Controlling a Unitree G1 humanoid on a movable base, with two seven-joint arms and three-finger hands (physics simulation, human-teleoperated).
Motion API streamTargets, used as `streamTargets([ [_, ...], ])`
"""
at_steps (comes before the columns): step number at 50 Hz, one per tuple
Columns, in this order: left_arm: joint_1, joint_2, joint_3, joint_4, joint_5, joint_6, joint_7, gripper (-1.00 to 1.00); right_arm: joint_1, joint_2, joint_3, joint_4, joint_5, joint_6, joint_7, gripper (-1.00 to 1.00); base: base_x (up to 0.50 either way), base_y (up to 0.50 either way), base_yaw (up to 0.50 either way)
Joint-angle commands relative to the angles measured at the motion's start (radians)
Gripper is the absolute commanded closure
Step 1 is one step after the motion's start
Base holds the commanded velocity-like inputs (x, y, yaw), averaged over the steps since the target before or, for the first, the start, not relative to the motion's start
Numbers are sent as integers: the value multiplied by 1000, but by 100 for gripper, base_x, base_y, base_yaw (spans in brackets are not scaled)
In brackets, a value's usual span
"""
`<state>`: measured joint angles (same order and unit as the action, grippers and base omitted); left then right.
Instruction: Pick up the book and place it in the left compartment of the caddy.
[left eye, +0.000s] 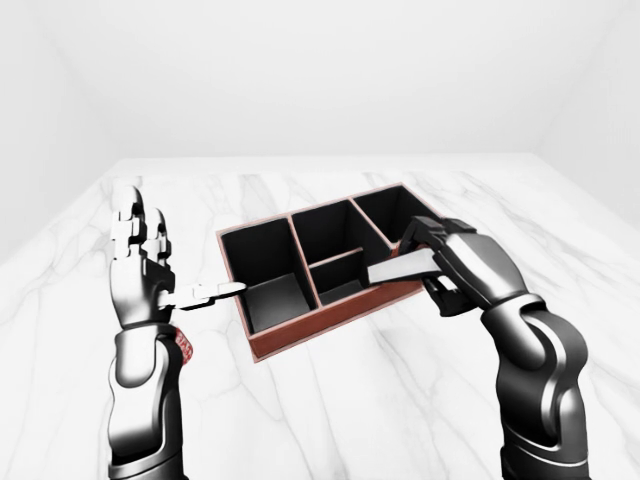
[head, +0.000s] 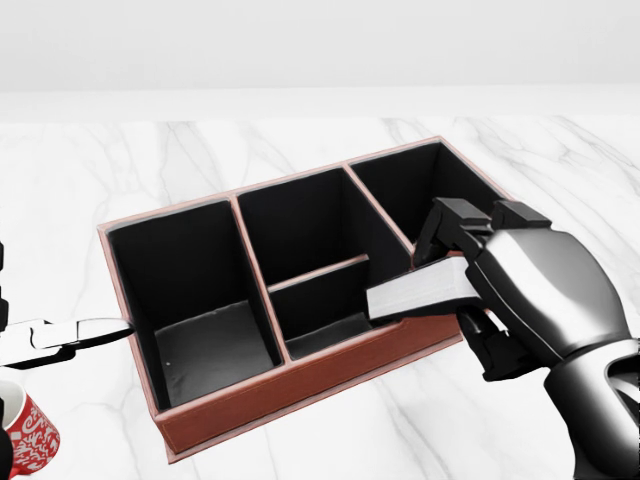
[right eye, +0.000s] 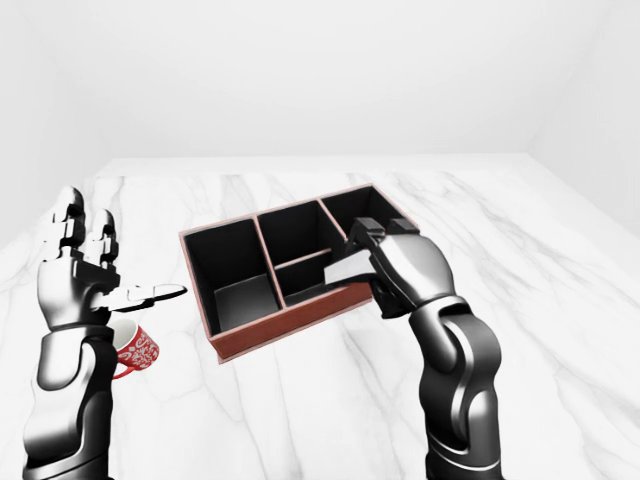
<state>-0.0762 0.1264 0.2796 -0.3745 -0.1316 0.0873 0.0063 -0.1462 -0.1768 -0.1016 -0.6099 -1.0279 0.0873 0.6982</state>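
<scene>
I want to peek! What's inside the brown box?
The caddy shows four black compartments with bare floors and nothing in them. The book, held in the right hand, covers a corner of the front middle compartment.

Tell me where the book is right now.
In the head view the book sits right of centre, gripped in the right hand above the caddy's near rim by its right-hand compartments.
</scene>
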Motion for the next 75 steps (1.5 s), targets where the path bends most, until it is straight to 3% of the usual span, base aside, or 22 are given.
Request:
streamTargets([
  [1,6,2,13,-2,-10,0,-4,-100,-91,38,81,-112,-10,0,0,100,0,0,0],
  [18,10,7,26,11,-24,0,-5,-100,-109,125,181,-197,-87,0,0,100,0,0,0],
  [32,8,10,30,14,-30,0,-3,-100,-213,108,281,-215,-82,0,0,100,0,0,0],
  [40,13,8,32,-7,-36,0,-3,-100,-256,228,287,-69,-94,0,0,100,0,0,0],
  [64,61,-2,75,-43,-73,0,-34,-100,-362,357,372,377,-100,0,0,100,0,0,0],
  [67,68,-2,85,-38,-80,0,-38,-100,-394,358,366,457,-107,-37,0,100,0,0,0],
  [75,82,-3,100,-23,-92,0,-45,-100,-419,385,371,500,-130,-67,0,100,0,0,0],
])
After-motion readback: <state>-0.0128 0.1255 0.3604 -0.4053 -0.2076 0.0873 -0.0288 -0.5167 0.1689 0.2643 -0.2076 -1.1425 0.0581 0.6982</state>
